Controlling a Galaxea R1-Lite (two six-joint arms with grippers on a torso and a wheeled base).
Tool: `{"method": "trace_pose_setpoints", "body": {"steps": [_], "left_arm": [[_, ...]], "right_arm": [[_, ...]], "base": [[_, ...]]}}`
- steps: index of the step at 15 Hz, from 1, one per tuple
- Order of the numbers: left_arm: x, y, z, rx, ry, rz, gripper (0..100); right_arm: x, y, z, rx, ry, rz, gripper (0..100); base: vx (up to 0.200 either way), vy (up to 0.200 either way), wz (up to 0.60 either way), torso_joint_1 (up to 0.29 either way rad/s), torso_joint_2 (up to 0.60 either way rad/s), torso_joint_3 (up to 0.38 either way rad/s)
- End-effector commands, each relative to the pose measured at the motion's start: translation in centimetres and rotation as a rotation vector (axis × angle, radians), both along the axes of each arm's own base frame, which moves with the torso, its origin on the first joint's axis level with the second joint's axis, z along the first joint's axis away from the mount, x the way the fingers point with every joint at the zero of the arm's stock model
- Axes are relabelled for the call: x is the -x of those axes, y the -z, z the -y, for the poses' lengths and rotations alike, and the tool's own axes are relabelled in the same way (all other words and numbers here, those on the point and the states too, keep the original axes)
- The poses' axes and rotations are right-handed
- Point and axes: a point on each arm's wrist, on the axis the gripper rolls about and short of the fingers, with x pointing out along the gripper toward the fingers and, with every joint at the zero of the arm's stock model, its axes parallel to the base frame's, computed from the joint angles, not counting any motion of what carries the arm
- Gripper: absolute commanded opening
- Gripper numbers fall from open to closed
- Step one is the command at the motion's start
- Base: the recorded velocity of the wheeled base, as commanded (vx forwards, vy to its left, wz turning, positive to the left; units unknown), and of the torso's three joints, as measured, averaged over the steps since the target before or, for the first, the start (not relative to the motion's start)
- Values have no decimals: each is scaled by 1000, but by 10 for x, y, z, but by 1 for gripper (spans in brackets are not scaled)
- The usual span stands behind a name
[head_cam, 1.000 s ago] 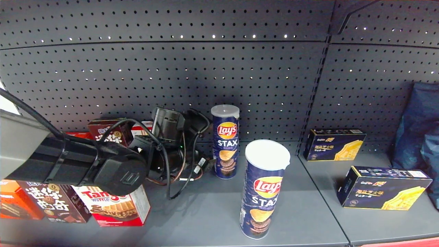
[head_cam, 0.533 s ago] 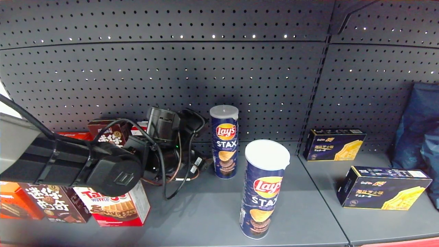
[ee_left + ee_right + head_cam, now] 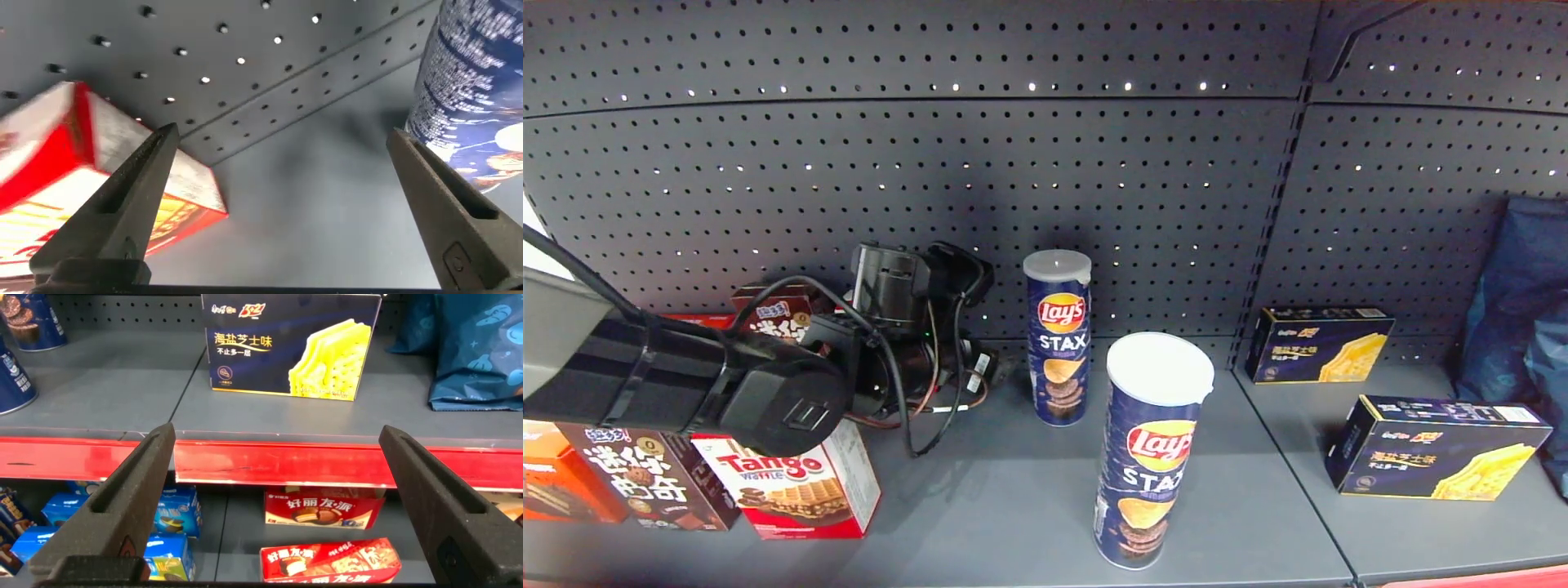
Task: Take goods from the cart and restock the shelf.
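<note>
A grey shelf (image 3: pixel 1013 498) with a pegboard back (image 3: pixel 1013 163), stocked with snacks; both grippers are empty.

The left gripper (image 3: pixel 282 135) sits low at the back of the shelf with its fingers spread wide over bare shelf, a red box (image 3: pixel 49 180) to one side and the rear chip can (image 3: pixel 1058 336) just beside it on the other. The front chip can (image 3: pixel 1150 449) stands upright nearer the shelf edge. A waffle box (image 3: pixel 796 486) lies under the left arm (image 3: pixel 686 384), and two navy boxes (image 3: pixel 1319 345) (image 3: pixel 1437 447) lie to the right. The right gripper (image 3: pixel 275 431), fingers wide apart, hangs before the red shelf edge (image 3: pixel 327 461), facing a navy box.
</note>
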Motion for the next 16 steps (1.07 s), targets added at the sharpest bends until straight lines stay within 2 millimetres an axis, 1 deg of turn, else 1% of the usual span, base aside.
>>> {"method": "trace_pose_setpoints", "body": {"steps": [1,5,16], "left_arm": [[-4,10,3,-10,4,-20,100],[-14,16,8,5,-5,-30,100],[-11,25,26,10,40,-35,100]], "right_arm": [[0,0,0,0,-1,-1,100],[0,0,0,0,0,-1,100],[0,0,0,0,-1,-1,100]], "base": [[0,0,0,0,0,0],[0,0,0,0,0,0],[0,0,0,0,0,0]]}}
